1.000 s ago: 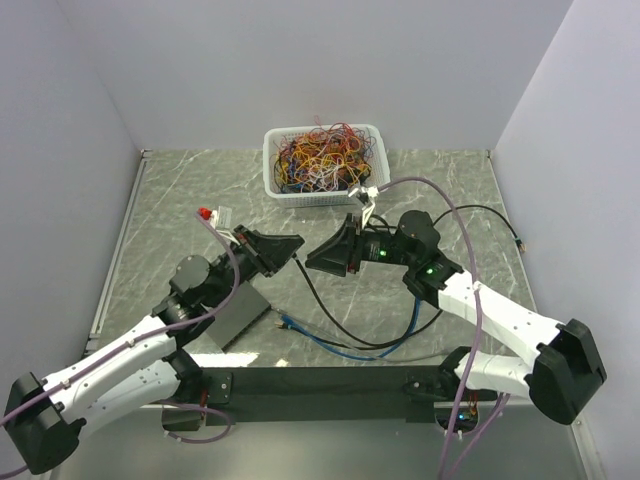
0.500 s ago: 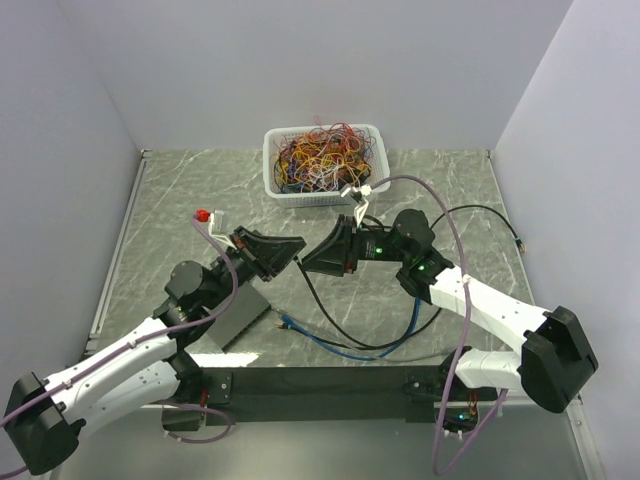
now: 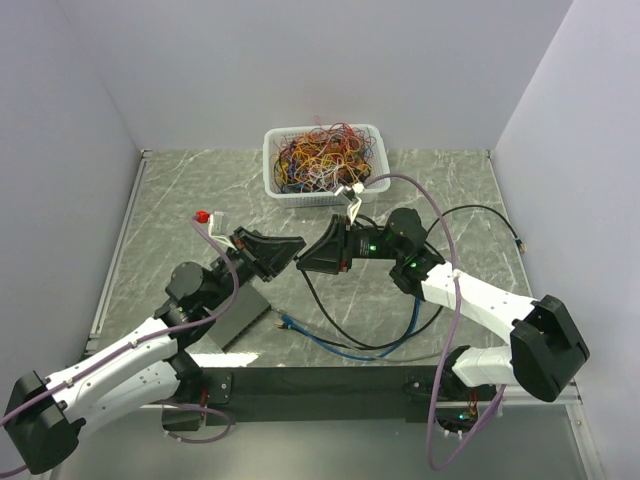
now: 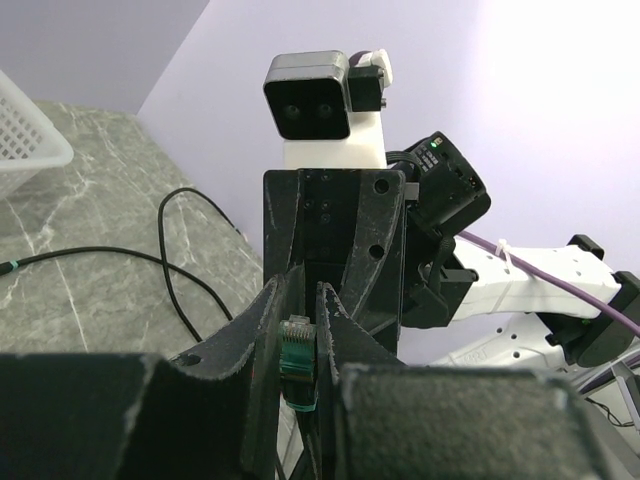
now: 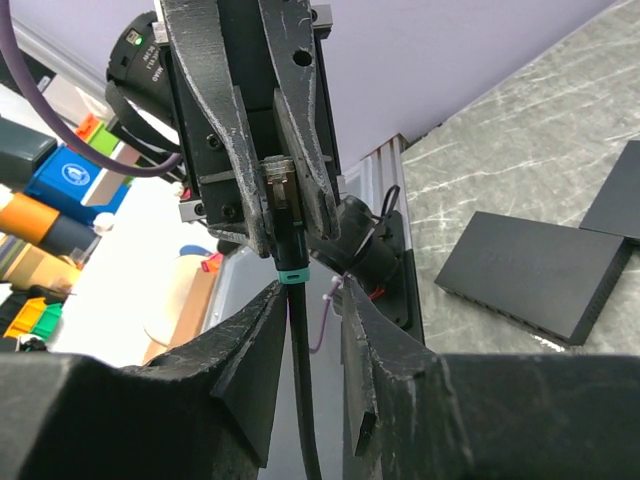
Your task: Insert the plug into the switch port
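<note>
My left gripper (image 3: 298,246) (image 4: 300,296) is shut on the plug (image 4: 297,356), a small teal and green connector pinched upright between its fingers. From the right wrist view the same plug (image 5: 282,200) hangs tip-up in the left jaws, and its black cable (image 5: 300,390) drops down from a teal collar. My right gripper (image 3: 310,262) (image 5: 312,296) stands open around that cable just under the plug; the cable lies against one finger with a gap to the other. The switch (image 3: 238,318) (image 5: 530,275), a flat black box, lies on the table under the left arm.
A white basket (image 3: 270,168) full of tangled coloured wires stands at the back centre. A blue cable (image 3: 330,346) and loops of black cable (image 3: 470,212) lie on the marble table between and right of the arms. A second black box (image 5: 615,195) lies by the switch.
The right arm has moved left, bringing its gripper up to the left gripper's tip, and its jaws have narrowed around the cable. The left gripper has held still with the plug.
</note>
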Available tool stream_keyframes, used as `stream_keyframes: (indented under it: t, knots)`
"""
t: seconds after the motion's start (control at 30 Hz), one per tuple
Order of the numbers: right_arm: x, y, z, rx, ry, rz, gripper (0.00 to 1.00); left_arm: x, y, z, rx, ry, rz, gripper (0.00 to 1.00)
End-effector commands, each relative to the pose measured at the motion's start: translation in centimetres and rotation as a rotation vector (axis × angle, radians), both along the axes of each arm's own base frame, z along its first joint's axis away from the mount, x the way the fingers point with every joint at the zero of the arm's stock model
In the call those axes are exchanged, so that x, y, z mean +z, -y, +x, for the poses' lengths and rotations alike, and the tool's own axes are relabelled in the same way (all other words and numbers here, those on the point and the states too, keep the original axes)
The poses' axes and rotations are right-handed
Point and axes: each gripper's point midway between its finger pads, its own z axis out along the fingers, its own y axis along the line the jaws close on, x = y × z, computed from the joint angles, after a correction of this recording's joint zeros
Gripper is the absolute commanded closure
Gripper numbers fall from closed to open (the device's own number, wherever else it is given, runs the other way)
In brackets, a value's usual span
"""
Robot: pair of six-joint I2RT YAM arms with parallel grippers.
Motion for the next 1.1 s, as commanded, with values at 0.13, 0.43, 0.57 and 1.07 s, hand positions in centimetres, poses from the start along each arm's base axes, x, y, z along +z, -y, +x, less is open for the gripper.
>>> stream_keyframes:
  t: [0.13,0.43,0.57,1.07]
  knots:
    - [4.2,-0.3,-0.6,0.032,0.089,0.112,0.64,0.6,0.2,-0.5,-0.014,0.026,-0.015,0.99]
    - [4.4,-0.3,-1.4,0.052,0.111,0.114,0.65,0.0,0.0,0.3,0.027,0.012,0.008,0.99]
    - [4.3,-0.5,-1.1,0.039,0.108,0.108,0.72,0.0,0.2,0.1,0.014,0.013,-0.002,0.99]
    - [2.7,-0.8,-0.5,0.015,0.078,0.073,1.00,-2.3,-0.1,1.1,0.064,-0.050,0.098,0.53]
